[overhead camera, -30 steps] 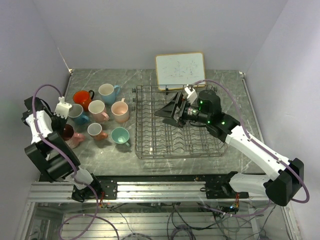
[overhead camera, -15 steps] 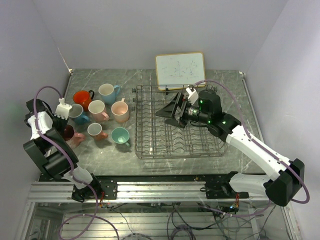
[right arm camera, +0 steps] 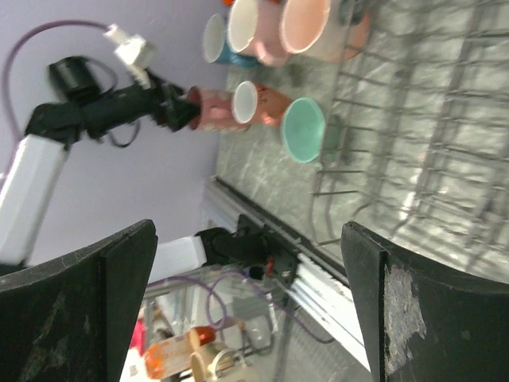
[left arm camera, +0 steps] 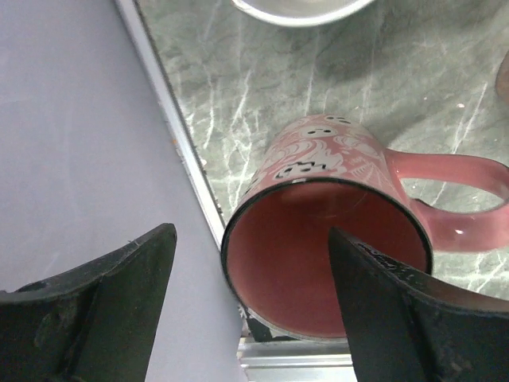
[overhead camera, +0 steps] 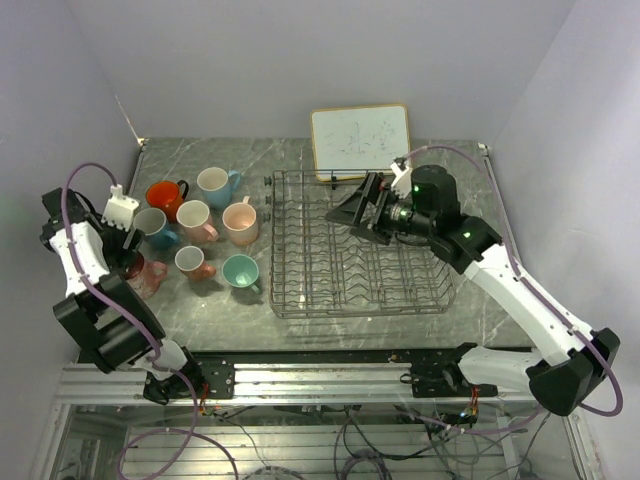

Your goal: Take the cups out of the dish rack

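Note:
Several cups stand on the table left of the dish rack (overhead camera: 360,290), whose wires hold no cup. One is a pink patterned cup (left arm camera: 334,175) at the table's left edge, upright (overhead camera: 148,277). My left gripper (left arm camera: 250,231) is open just above it, one finger over its mouth and the other outside its rim, toward the wall (overhead camera: 130,253). The other cups include an orange-red one (overhead camera: 165,195), a light blue one (overhead camera: 215,183) and a teal one (overhead camera: 240,270). My right gripper (overhead camera: 352,207) hangs open and empty over the rack's far middle (right arm camera: 248,227).
A wood-framed whiteboard (overhead camera: 360,140) leans against the back wall behind the rack. The purple side wall (left arm camera: 71,159) runs close along the table's left edge, beside the pink cup. The metal frame rail (overhead camera: 300,375) crosses the near edge.
My left gripper has opened and let go of the pink patterned cup, which now stands on the table. My right gripper has drawn back to the right over the rack and opened a little wider.

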Available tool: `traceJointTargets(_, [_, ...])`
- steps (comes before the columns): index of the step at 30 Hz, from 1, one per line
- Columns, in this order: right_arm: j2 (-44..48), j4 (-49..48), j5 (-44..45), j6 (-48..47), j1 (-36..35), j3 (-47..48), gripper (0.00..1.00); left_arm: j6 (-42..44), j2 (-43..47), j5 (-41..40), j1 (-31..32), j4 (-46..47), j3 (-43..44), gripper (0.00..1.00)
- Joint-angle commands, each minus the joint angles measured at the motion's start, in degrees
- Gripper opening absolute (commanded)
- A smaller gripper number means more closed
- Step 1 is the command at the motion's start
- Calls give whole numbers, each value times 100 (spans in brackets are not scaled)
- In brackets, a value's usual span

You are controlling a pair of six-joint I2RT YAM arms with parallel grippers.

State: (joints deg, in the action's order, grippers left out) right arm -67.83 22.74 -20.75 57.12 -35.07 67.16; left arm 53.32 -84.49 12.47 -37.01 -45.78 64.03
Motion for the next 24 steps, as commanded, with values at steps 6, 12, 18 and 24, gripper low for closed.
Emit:
traceJointTargets(6, [540, 2325, 3020, -1741, 378, 985, 100, -549, 928, 1140, 0, -811, 1208, 95])
traceJointTargets(12, [999, 2982, 5610, -1912, 387, 634, 100, -1972, 1845, 3325, 32, -114, 381, 100])
traceJointTargets(18, [843, 3288, 6752, -1349, 636, -137, 100, -4064, 3691, 3458, 787, 3687, -2597, 100])
traceJointTargets(24, [540, 2213, 5642, -2211, 1919, -1089, 100, -4668, 3617, 2000, 1966, 4874, -3744, 100])
